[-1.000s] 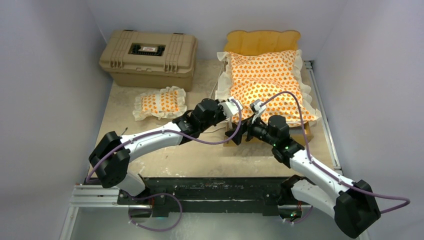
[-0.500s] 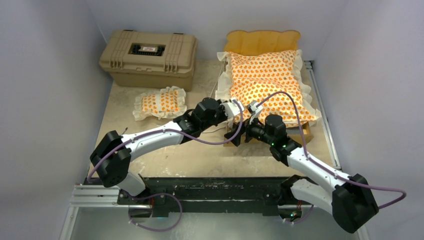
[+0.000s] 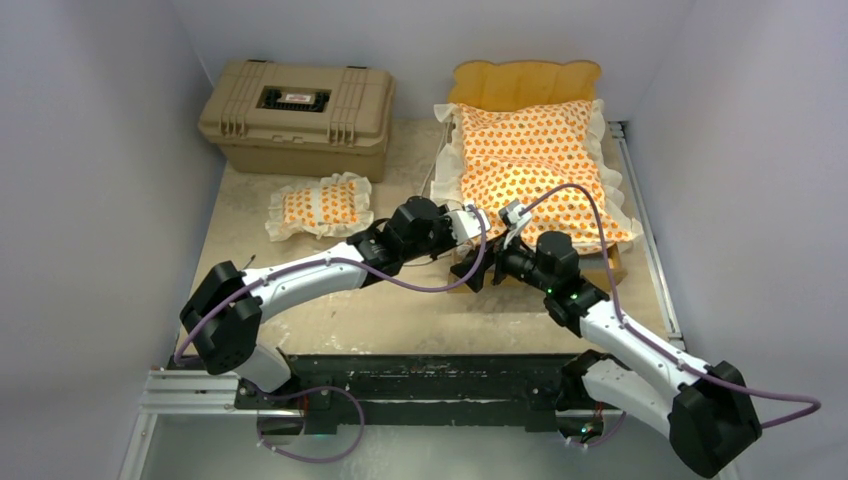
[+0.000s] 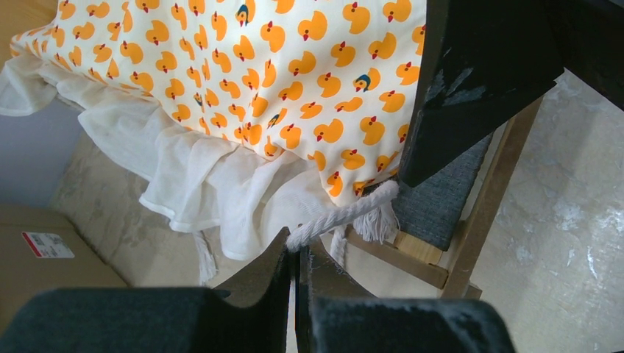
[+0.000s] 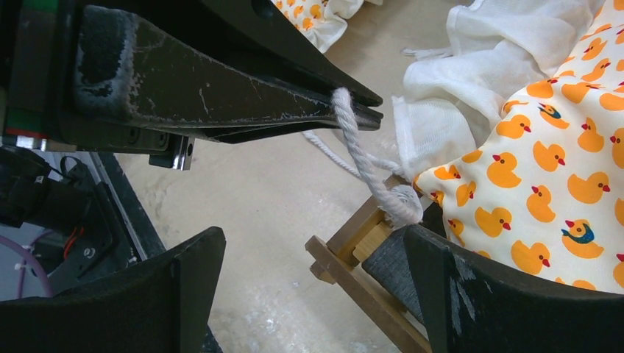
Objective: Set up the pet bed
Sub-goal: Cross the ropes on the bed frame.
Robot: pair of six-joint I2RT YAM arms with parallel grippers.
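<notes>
Pet bed (image 3: 525, 82) corner: your left gripper (image 4: 296, 254) is clamped tight on the white rope (image 4: 338, 215), your right gripper (image 5: 313, 246) gapes wide around that corner, gripping nothing.

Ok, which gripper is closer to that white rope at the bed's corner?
Left. The left gripper is shut on the white rope itself; the right gripper hangs open just beside it, its fingers straddling the bed frame corner.
</notes>
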